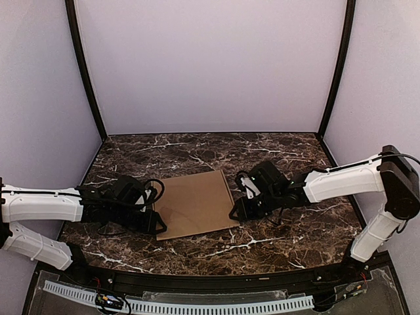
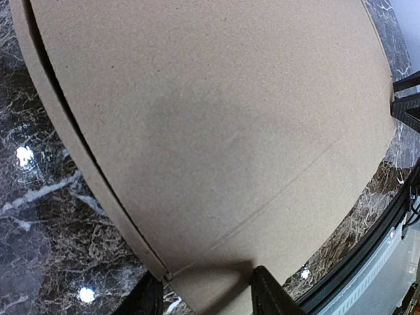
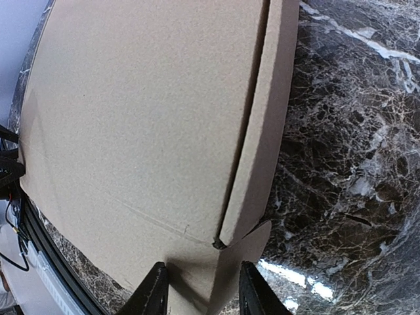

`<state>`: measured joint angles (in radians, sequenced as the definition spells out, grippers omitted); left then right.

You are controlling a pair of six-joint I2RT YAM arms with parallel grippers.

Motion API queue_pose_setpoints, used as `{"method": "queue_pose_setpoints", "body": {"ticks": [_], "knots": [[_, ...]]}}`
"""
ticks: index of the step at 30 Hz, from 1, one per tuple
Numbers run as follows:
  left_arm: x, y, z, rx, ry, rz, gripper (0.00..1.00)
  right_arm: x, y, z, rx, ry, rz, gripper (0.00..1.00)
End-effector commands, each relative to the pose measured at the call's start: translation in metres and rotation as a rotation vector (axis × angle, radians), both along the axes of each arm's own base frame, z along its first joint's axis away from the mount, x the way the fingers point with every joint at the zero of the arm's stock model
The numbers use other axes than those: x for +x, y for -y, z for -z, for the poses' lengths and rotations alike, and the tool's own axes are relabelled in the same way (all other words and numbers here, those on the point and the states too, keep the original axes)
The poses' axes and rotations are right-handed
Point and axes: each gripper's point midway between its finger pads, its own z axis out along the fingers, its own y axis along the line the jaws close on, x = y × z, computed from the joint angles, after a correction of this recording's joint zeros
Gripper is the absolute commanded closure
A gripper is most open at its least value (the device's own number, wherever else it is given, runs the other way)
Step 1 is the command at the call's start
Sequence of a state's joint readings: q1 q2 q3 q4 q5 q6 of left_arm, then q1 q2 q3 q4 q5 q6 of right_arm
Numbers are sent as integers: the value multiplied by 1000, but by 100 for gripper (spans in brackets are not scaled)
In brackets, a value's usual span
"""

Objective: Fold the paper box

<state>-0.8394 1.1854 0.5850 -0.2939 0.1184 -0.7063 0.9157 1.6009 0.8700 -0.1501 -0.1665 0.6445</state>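
- The paper box (image 1: 197, 203) lies flat and closed on the dark marble table (image 1: 282, 246), midway between the two arms.
- The left claw (image 1: 159, 225) sits low at the box's near left corner. Its fingers (image 2: 270, 296) stand partly apart with a cardboard corner between them. I cannot tell whether they pinch it.
- The right claw (image 1: 235, 213) sits at the near right corner. Its fingers (image 3: 153, 293) also stand partly apart, straddling a small cardboard flap. I cannot tell whether they grip it.
- The right wrist view shows a narrow side strip running along the box's edge.
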Motion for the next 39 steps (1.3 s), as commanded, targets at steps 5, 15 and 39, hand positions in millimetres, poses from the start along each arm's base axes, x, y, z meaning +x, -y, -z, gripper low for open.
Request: {"method": "queue_pose_setpoints", "body": {"ticks": [5,15,39], "knots": [[0,-4,-3,19,6,5,54,2,-4,2,-8,0,4,60],[0,-3,-3,14,8,5,55,2,-13,1,42,-20,4,57],[0,-5,-4,13,11,3,55,6,-8,-4,43,-3,26,59]]}}
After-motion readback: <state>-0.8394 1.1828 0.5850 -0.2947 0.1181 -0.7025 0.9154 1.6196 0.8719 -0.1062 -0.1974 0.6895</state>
